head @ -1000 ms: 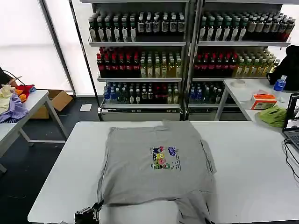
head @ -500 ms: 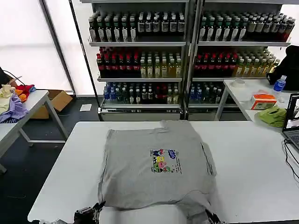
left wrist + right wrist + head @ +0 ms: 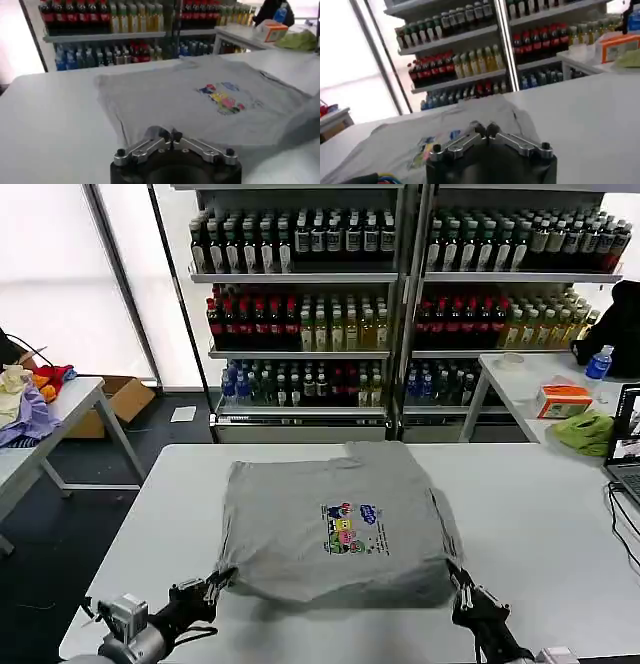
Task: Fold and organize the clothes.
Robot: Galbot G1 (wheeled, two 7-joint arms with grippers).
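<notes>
The T-shirt (image 3: 335,529) is lying on the white table (image 3: 540,524), print up, spread out unfolded, with its near edge being lifted for a fold; folding and placing are judged outstanding. Its near-left corner is being pinched by the left gripper (image 3: 212,586), fingers closed on fabric. Its near-right corner is being gripped by the right gripper (image 3: 462,592), fingers likewise clamped. The grey cloth is lying slightly puffed, edges uneven.

A light grey T-shirt (image 3: 335,524) carries a small cartoon chest print (image 3: 349,527) in yellow, pink, green and blue. The counter (image 3: 540,524) beneath it is plain white. Both the left claw (image 3: 213,582) and the right claw (image 3: 461,587) are black with silver metal. Behind, shelves (image 3: 400,279) hold rows of bottles in red, yellow-green and dark tones. A lime-green cloth (image 3: 586,431) lies on a side counter.
</notes>
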